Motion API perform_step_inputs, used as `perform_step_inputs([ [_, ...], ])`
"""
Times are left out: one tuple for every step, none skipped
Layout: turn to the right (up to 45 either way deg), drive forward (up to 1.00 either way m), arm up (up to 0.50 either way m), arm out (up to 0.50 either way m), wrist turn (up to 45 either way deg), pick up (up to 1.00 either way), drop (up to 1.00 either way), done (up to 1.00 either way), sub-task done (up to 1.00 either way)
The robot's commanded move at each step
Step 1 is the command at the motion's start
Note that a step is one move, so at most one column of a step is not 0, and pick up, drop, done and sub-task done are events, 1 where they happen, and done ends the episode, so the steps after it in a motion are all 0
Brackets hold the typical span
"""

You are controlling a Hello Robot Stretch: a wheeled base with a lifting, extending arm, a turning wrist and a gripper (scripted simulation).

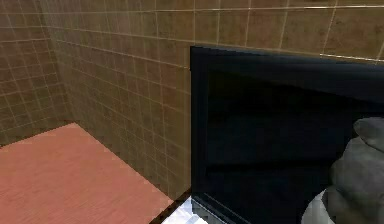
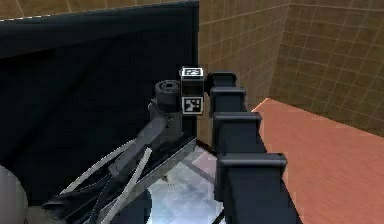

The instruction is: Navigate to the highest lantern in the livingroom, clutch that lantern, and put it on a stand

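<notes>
Where the forward view starts at left: red floor [image 1: 60, 170], then tiled wall [image 1: 120, 70]. Centre to right: black screen [image 1: 270, 130]. Right edge: grey lump [image 1: 360, 175], perhaps the lantern; cannot tell. Arm side view, left of middle: gripper [image 2: 100, 190], glossy top [image 2: 185, 175] behind it; grip and load cannot be told. Right of it: arm [image 2: 235, 140].

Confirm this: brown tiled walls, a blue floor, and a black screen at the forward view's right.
Not quite. The floor is reddish, not blue, as the forward view shows. The brown tiled walls and the black screen are as stated.
</notes>
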Motion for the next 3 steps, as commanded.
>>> perform_step_inputs([
  [0.0, 0.0, 0.0, 0.0, 0.0, 0.0, 1.0, 0.0, 0.0],
  [0.0, 0.0, 0.0, -0.1, 0.0, 0.0, 0.0, 0.0, 0.0],
  [0.0, 0.0, 0.0, 0.0, 0.0, 0.0, 0.0, 1.0, 0.0],
])
